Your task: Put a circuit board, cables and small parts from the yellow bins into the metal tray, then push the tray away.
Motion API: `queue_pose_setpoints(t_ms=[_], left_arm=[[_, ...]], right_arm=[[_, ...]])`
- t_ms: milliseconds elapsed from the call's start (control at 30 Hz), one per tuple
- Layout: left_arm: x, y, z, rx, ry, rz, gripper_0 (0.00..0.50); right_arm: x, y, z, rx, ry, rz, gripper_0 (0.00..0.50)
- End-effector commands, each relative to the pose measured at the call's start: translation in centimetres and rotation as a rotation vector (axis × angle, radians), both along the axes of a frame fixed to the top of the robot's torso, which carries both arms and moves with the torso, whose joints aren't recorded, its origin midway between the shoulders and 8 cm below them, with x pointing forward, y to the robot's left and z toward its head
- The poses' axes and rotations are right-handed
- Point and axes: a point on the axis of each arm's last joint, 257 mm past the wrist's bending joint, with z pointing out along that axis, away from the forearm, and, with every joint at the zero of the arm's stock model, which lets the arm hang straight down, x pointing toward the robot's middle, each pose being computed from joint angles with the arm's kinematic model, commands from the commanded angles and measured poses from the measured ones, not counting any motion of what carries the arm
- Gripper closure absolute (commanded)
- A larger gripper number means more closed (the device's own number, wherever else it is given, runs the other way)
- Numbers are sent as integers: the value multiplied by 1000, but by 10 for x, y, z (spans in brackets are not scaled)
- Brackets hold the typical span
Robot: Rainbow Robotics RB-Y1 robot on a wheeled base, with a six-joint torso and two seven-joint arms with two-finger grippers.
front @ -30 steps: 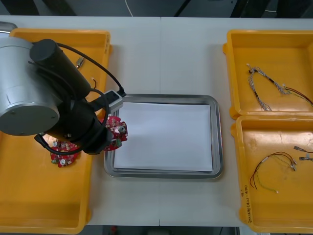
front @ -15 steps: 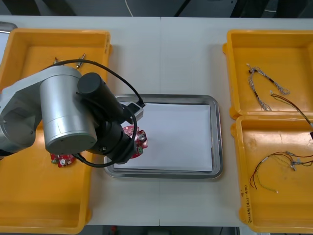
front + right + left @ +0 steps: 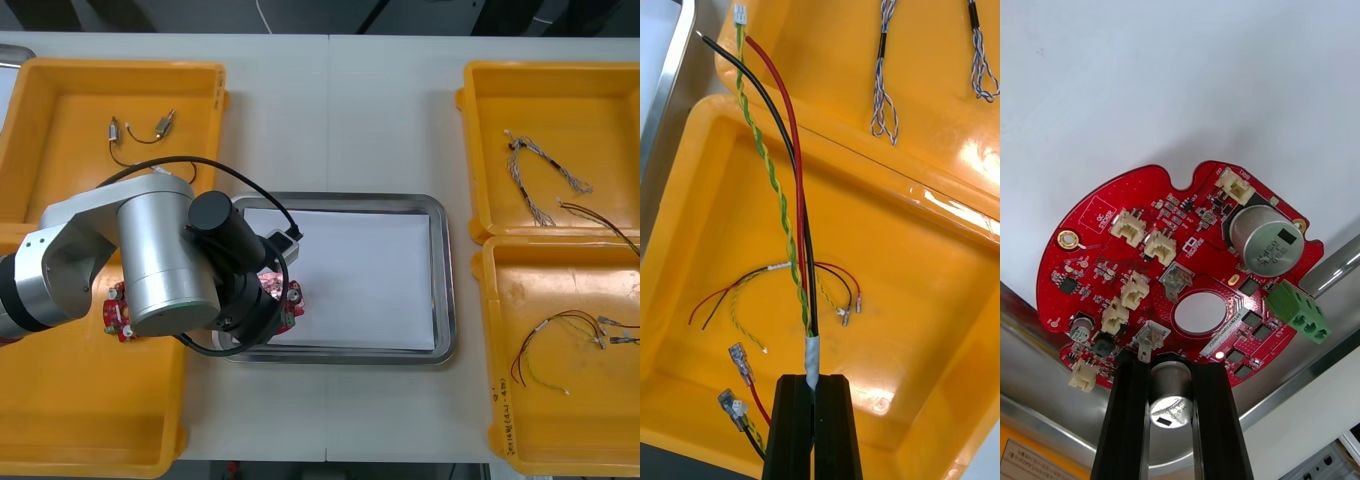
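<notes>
I've got the left gripper [image 3: 1171,367] pinching the stiff, light red circuit board [image 3: 1150,225] by a silver capacitor near its rim (fragile parts, I'd avoid the others) over the metal tray's [image 3: 441,280] near-left corner, and the right gripper [image 3: 814,379] clamped on floppy cables [image 3: 812,354] above a yellow bin [image 3: 902,262].

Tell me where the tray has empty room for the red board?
Inside the tray, the white floor is bare from the middle to the right rim. Its near left corner is crowded: the left fingers hold the red board there. The right fingers hold wires over a yellow bin.
</notes>
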Motion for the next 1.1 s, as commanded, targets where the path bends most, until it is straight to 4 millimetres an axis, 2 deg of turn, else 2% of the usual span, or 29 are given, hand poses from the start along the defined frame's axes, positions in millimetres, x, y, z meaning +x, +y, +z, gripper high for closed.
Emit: queue_pose_setpoints(t_ms=[33, 567, 633, 700, 733, 800, 1100], left_arm=[[9, -16, 5, -13, -48, -14, 498], [8, -8, -6, 2, -44, -11, 493], [9, -9, -6, 1, -46, -11, 417], [10, -7, -6, 2, -48, -8, 174], [10, -8, -5, 2, -50, -9, 128], [11, -6, -5, 3, -51, -9, 0], [19, -3, 7, -13, -57, 17, 0]], right_arm=[[-9, -12, -7, -77, 31, 24, 500], [-15, -14, -17, -86, 59, 30, 500], [-16, -13, -17, -83, 60, 31, 500], [-16, -12, -17, -81, 61, 33, 500], [-16, -12, -18, -81, 62, 34, 500], [-16, -12, -18, -81, 63, 33, 500], [-17, -10, -19, -77, 67, 41, 500]])
